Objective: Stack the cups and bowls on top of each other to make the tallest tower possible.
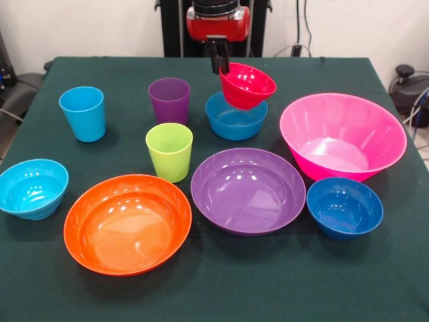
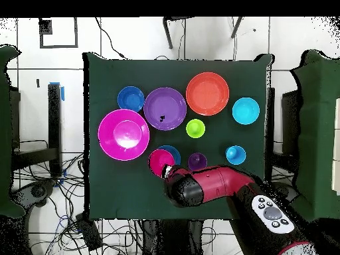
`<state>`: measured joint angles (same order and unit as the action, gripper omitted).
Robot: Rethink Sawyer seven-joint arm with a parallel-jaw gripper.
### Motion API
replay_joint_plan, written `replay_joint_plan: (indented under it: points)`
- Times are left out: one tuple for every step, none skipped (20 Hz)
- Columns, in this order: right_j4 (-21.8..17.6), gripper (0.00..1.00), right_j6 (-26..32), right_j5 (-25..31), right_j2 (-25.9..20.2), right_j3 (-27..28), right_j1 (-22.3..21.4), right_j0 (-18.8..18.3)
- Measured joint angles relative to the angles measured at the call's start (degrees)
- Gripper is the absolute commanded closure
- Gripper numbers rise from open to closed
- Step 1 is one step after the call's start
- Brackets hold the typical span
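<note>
The gripper (image 1: 218,65) was clenched on the rim of the glossy red plastic bowl (image 1: 247,85), holding it tilted just above the small blue plastic bowl (image 1: 235,116), so it likely needed levelling and centring before release to nest cleanly.

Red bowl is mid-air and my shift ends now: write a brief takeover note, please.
Gripper: shut on the red bowl by its rim, tilted, raised above the blue bowl.
On the table, unstacked: light blue cup, purple cup, lime green cup, cyan bowl, orange bowl, purple bowl, pink bowl, dark blue bowl.
Done: nothing stacked yet.
Left: the whole tower, likely beginning with red into blue.
</note>
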<state>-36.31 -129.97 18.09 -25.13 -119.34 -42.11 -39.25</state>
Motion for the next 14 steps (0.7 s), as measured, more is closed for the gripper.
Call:
replay_joint_plan:
  points:
    - [0.00, 1.00, 0.00, 0.00, 0.00, 0.00, 0.00, 0.00]
    - [0.00, 1.00, 0.00, 0.00, 0.00, 0.00, 0.00, 0.00]
    - [0.00, 1.00, 0.00, 0.00, 0.00, 0.00, 0.01, 0.00]
    - [0.00, 1.00, 0.00, 0.00, 0.00, 0.00, 0.01, 0.00]
    - [0.00, 1.00, 0.00, 0.00, 0.00, 0.00, 0.00, 0.00]
    - [0.00, 1.00, 0.00, 0.00, 0.00, 0.00, -0.02, 0.00]
    - [0.00, 1.00, 0.00, 0.00, 0.00, 0.00, -0.02, 0.00]
    - [0.00, 1.00, 0.00, 0.00, 0.00, 0.00, -0.03, 0.00]
    - [0.00, 1.00, 0.00, 0.00, 0.00, 0.00, -0.02, 0.00]
    - [0.00, 1.00, 0.00, 0.00, 0.00, 0.00, -0.03, 0.00]
    - [0.00, 1.00, 0.00, 0.00, 0.00, 0.00, -0.03, 0.00]
    - [0.00, 1.00, 0.00, 0.00, 0.00, 0.00, -0.03, 0.00]
    - [0.00, 1.00, 0.00, 0.00, 0.00, 0.00, -0.03, 0.00]
    - [0.00, 1.00, 0.00, 0.00, 0.00, 0.00, -0.03, 0.00]
